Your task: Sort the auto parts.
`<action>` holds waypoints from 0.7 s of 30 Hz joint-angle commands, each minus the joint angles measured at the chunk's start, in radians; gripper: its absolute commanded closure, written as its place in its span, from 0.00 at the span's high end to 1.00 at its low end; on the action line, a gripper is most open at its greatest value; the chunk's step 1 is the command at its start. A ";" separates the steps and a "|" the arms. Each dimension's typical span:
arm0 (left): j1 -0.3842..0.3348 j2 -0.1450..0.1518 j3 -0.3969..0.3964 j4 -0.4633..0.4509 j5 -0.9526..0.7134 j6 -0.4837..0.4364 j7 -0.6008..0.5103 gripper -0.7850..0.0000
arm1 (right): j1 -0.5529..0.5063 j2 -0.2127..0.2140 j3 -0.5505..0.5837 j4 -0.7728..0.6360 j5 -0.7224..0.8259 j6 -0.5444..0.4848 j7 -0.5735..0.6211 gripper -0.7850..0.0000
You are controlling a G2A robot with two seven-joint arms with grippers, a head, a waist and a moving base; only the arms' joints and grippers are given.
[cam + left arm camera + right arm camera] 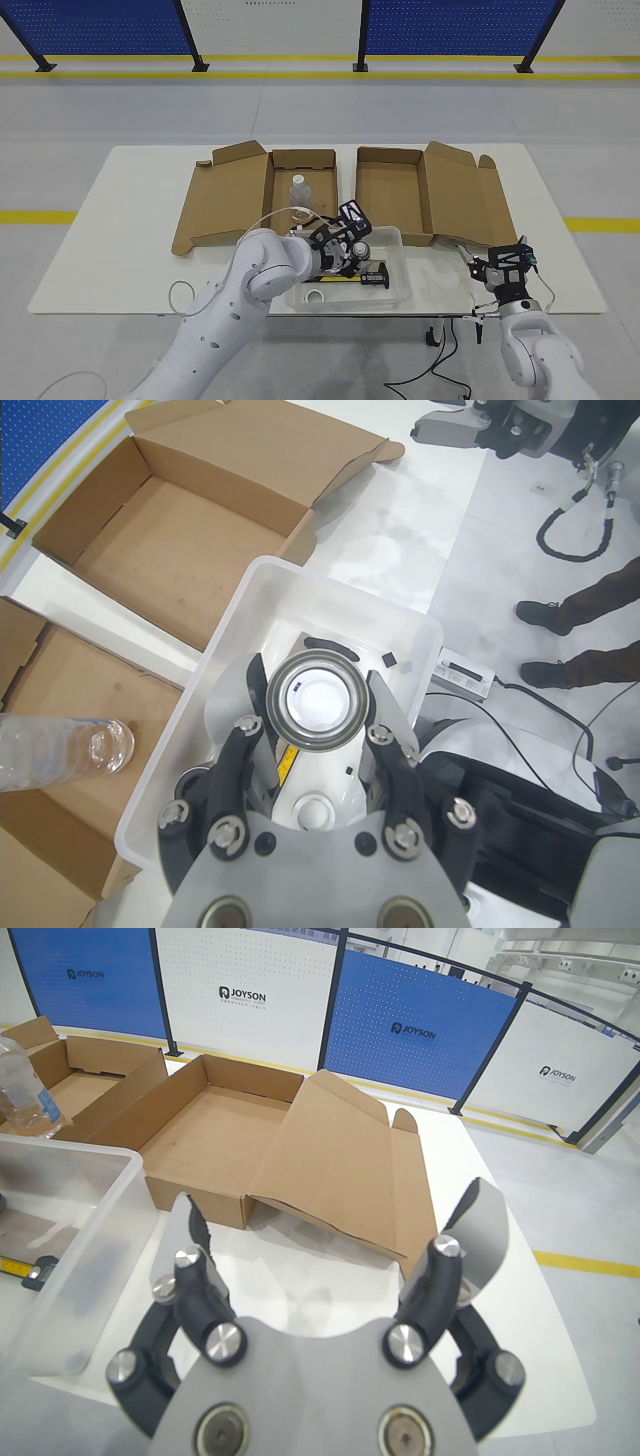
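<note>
As far as I could tell from the wrist cam, the left gripper (317, 692) was clamped on a round metal part (274, 705), one finger on each side of it. The part was a short, dull silver ring with stepped concentric rims. Its middle looked white with a tiny blue mark, and honestly I couldn't say if that was a label inside or just the bin showing through. It was held up off the floor of the clear plastic bin (230, 600), roughly over the bin's centre.

Under it in the bin I could make out a curved black piece (330, 646), a couple of small black bits (388, 659), a yellow-marked ruler strip (285, 761) and a white ring (314, 811).

The bin sat at the front edge of the table (130, 260), just in front of the two open cardboard boxes. The left box (300, 195) had a clear water bottle (299, 190) standing in it. The right box (215, 1138) showed bare cardboard.

The right gripper (332, 1200) was spread wide with nothing between its fingers, over the bare table near the right box's folded-out flap (345, 1168), off to the side of the bin.
</note>
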 commanded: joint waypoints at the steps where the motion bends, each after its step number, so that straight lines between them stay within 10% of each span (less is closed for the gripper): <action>1: 0.001 0.002 0.001 -0.003 -0.003 0.000 -0.003 0.00 | 0.000 0.000 0.000 0.000 0.000 0.000 0.000 1.00; 21: -0.113 0.005 -0.042 0.101 0.103 0.129 0.194 0.00 | 0.000 0.000 0.000 0.000 0.000 0.000 0.000 1.00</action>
